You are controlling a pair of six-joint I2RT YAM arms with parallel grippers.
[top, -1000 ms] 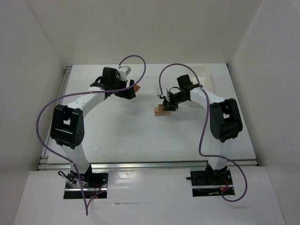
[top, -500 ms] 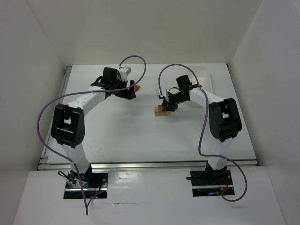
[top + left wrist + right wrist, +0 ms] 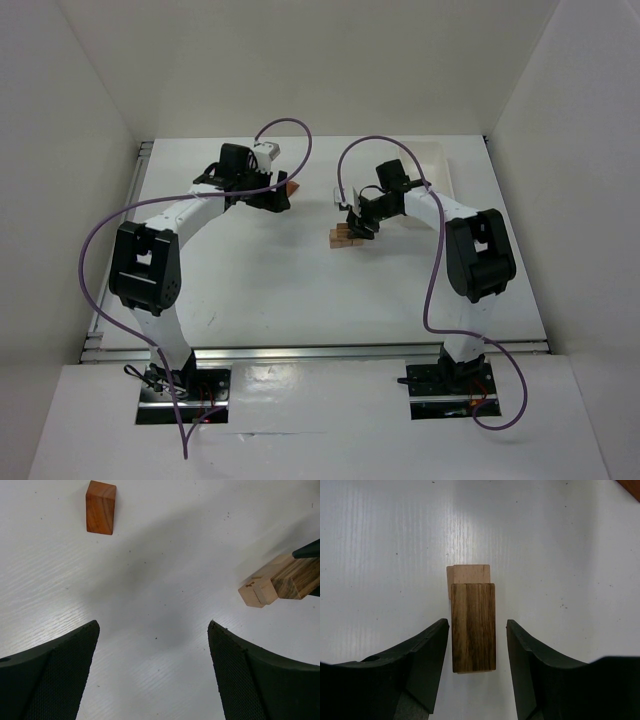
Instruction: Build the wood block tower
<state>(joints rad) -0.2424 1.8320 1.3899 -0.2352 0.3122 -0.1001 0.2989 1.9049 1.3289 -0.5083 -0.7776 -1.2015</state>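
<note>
1. Right gripper (image 3: 477, 630) is spread, straddling the tower (image 3: 473, 647) on the tabletop (image 3: 385, 555).
2. Left gripper (image 3: 153, 630) is spread; red block (image 3: 100, 507) lies ahead-left, tower (image 3: 277, 580) ahead-right.

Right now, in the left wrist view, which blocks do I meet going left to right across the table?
reddish-brown block → light-tan block → darker striped block
</note>
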